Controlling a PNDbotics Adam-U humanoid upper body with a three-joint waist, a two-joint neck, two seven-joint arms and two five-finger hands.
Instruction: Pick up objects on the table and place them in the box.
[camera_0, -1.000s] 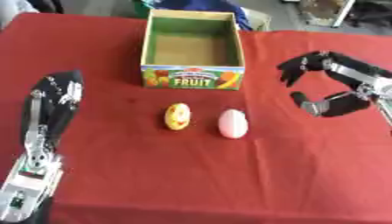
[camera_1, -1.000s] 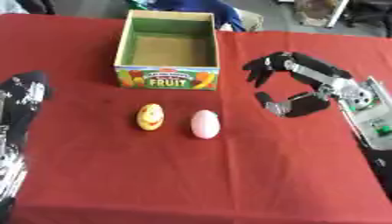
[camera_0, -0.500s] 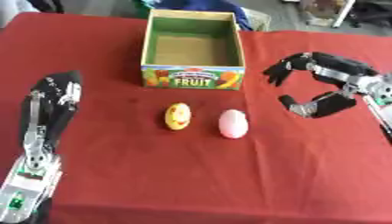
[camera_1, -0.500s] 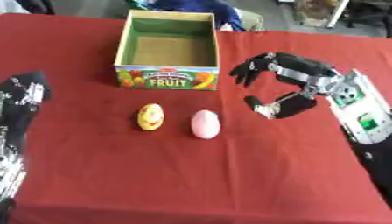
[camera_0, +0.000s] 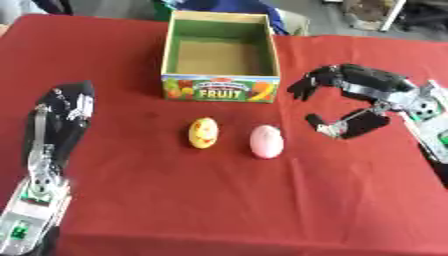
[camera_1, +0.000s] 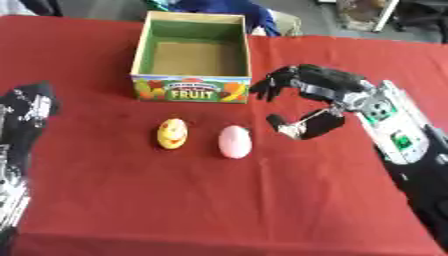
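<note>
A yellow egg-shaped object (camera_0: 203, 133) with a red face mark and a pink egg-shaped object (camera_0: 266, 141) lie side by side on the red table (camera_0: 219, 200). Behind them stands the open cardboard box (camera_0: 220, 92) labelled FRUIT, with nothing visible inside. My right hand (camera_0: 357, 100) hovers open just right of the pink egg, fingers spread above and thumb below, holding nothing. My left hand (camera_0: 63, 112) rests at the left edge, fingers curled.
The table's far edge runs behind the box, where blue cloth (camera_1: 219, 7) and chair parts show. My right forearm (camera_1: 398, 142) lies along the right side. Bare red cloth stretches in front of the two eggs.
My right hand has moved leftward and slightly down, from the right edge toward the pink egg. The eggs, the box and my left hand have stayed put.
</note>
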